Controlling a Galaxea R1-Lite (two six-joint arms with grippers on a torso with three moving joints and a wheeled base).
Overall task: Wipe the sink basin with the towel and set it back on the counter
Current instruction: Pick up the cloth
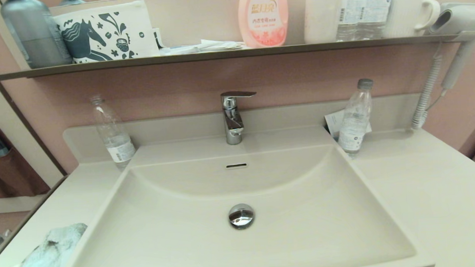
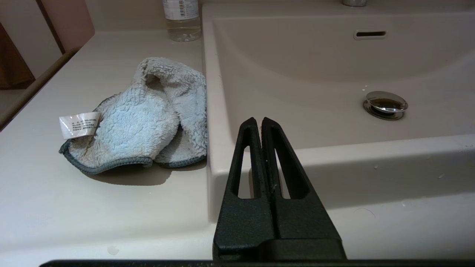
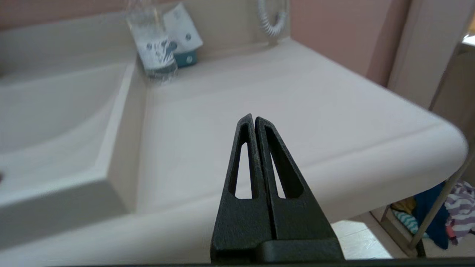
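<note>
Head view: neither arm visible; sink basin (image 1: 297, 227) dry-looking, nothing in it; drain plug (image 1: 241, 216) mid-floor, faucet (image 1: 232, 117) at back rim.
Towel location: towel (image 2: 144, 115) on the counter (image 2: 74, 193) at robot's left, just beside the basin's left rim, touching or nearly touching the raised edge; also seen low-left in head view (image 1: 46, 256).
Towel shape: crumpled, folded over on itself, one lobe humped up toward the back; white care label (image 2: 79, 124) sticking out on the far side from the basin; darker hem along the near edge.
Left gripper: left gripper (image 2: 262, 120) fingers pressed together, holding nothing; hovering by the basin's front-left corner, near the towel but apart from it.
Right gripper: right gripper (image 3: 253, 118) fingers together, holding nothing; over bare counter on the right side, moving.
Task stage: judged as start, towel not yet picked up, wipe not begun.
Handling: soft, light, floppy terry; no stiffness, will drape and bunch when lifted; grippy pile, unlikely to slip; not fragile.
Grasp spot: best guess the raised fold in the middle, thick enough to pinch; hem and label too thin and flat against the counter.
Needs: fingers must part first, then come down over the hump.
Risk: pinching one layer only, leaving cloth trailing over the rim.
Other items: left bottle (image 1: 112, 133) and right bottle (image 1: 355, 118) at back corners, well apart from the towel.
</note>
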